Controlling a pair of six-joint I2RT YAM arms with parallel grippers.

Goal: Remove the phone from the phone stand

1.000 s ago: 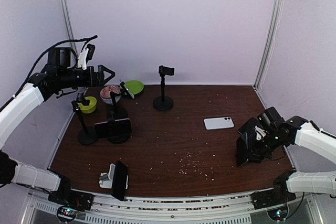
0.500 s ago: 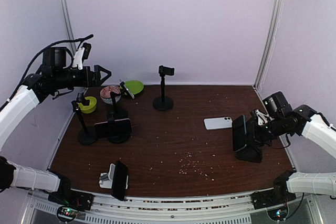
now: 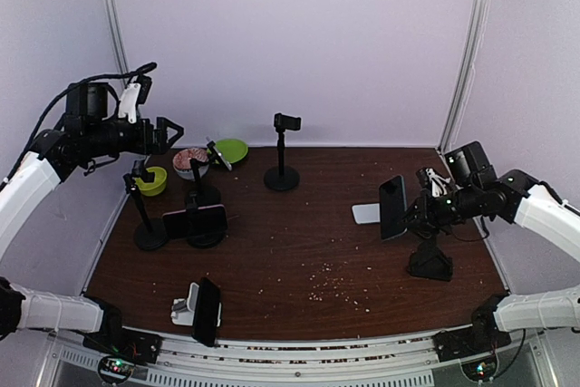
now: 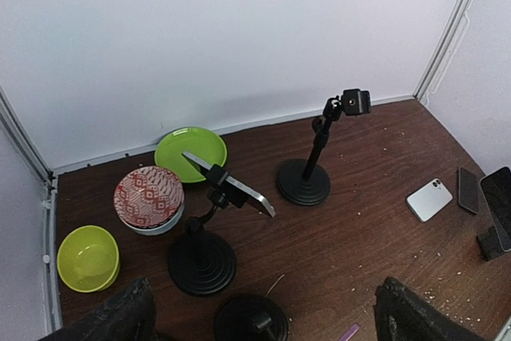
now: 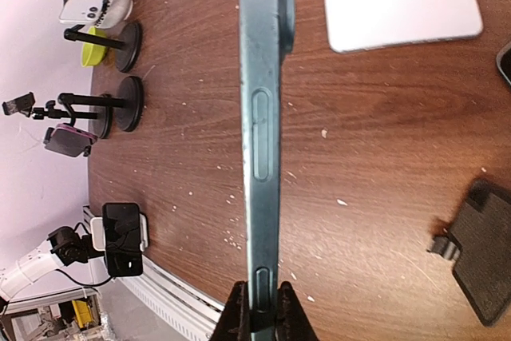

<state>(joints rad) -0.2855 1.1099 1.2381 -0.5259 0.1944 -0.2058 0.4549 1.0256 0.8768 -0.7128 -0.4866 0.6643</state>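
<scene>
My right gripper (image 3: pixel 419 208) is shut on the edge of a dark phone (image 3: pixel 392 208) and holds it upright in the air, up and to the left of its black stand (image 3: pixel 430 265). In the right wrist view the phone's thin blue-grey edge (image 5: pixel 259 141) runs up from my shut gripper (image 5: pixel 262 309), and the empty stand (image 5: pixel 483 253) lies at the lower right. My left gripper (image 3: pixel 168 130) is open and empty, raised high at the far left. In the left wrist view its fingers (image 4: pixel 120 317) show at the bottom corners.
A white phone (image 3: pixel 367 213) lies flat left of the held phone. At the left stand a tilted phone on a stand (image 3: pixel 216 156), a pink phone on a stand (image 3: pixel 207 221), an empty stand (image 3: pixel 283 165), a green plate (image 3: pixel 232 149), a patterned bowl (image 3: pixel 188 162) and a green bowl (image 3: pixel 152 180). A white stand with a black phone (image 3: pixel 204 310) is at the front.
My right gripper has lifted the dark phone up and to the left, off its stand. My left arm has drawn back slightly to the left.
</scene>
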